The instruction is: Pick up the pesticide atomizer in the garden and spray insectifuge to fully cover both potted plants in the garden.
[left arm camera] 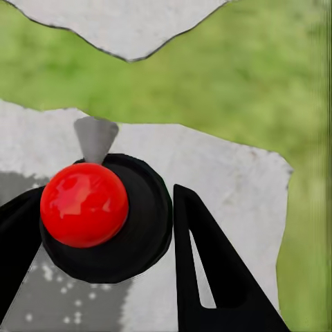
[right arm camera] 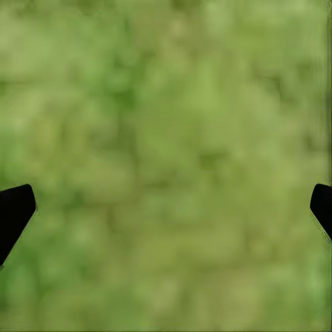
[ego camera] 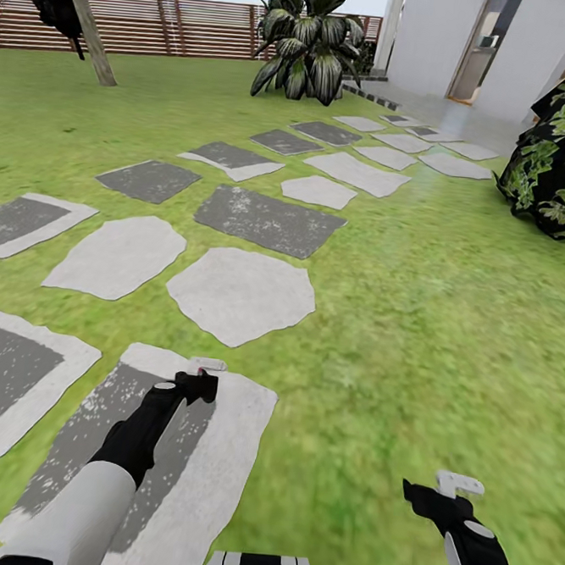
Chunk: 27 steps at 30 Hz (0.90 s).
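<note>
My left gripper (ego camera: 196,384) is low over a grey stepping stone (ego camera: 218,447) and is shut on the pesticide atomizer (ego camera: 208,365). In the left wrist view the atomizer's dark nozzle head (left arm camera: 138,235) with its red dot sits between the two black fingers of the left gripper (left arm camera: 104,211), a grey spout tip pointing ahead. My right gripper (ego camera: 436,492) hangs over the lawn at the lower right. In its wrist view the right gripper (right arm camera: 166,207) is open, with only grass between the far-apart fingertips. The potted plants are out of view.
Stepping stones (ego camera: 241,294) lead across the green lawn toward a white building (ego camera: 505,45). A large dark-leaved plant (ego camera: 308,42) stands at the path's far end, a round dark bush (ego camera: 555,168) at the right, a leaning tree trunk (ego camera: 89,25) and brown slatted fence (ego camera: 167,23) behind.
</note>
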Available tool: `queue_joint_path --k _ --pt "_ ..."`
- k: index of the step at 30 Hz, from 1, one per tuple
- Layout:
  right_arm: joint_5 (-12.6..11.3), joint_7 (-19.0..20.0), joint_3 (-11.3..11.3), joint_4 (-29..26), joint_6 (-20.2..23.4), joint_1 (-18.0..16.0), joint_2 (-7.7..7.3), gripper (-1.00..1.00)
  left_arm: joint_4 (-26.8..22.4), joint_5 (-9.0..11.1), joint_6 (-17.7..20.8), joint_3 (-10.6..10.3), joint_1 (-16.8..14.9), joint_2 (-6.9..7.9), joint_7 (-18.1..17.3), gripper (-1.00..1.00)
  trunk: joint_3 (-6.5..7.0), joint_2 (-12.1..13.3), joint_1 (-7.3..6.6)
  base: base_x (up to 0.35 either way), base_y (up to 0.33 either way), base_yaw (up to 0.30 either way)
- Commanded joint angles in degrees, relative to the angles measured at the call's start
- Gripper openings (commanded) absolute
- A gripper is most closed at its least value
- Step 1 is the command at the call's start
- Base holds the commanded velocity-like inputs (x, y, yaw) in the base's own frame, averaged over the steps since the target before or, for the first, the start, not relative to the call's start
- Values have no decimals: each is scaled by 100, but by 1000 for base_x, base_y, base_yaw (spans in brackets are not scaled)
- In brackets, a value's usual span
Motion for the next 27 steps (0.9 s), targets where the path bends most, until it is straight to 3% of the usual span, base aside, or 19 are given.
queue_joint_path --k 1,9,16,27 --pt "3 1 -4 -20 34 -1 0 100 -9 -42 31 -15 -1 -2 -24 -100 27 0 -3 0 0 0" --pt "3 0 -7 -103 37 -1 1 100 -9 -31 94 -59 -1 -2 -27 -100 274 11 -24 0 0 0" --pt "3 0 -2 -121 45 -1 1 100 -7 -16 379 -62 -1 -3 -32 -100 491 20 -42 0 0 0" --pt "3 -4 -1 -118 46 -1 19 100 6 -7 416 -58 -1 -3 -33 -100 832 35 -70 0 0 0"
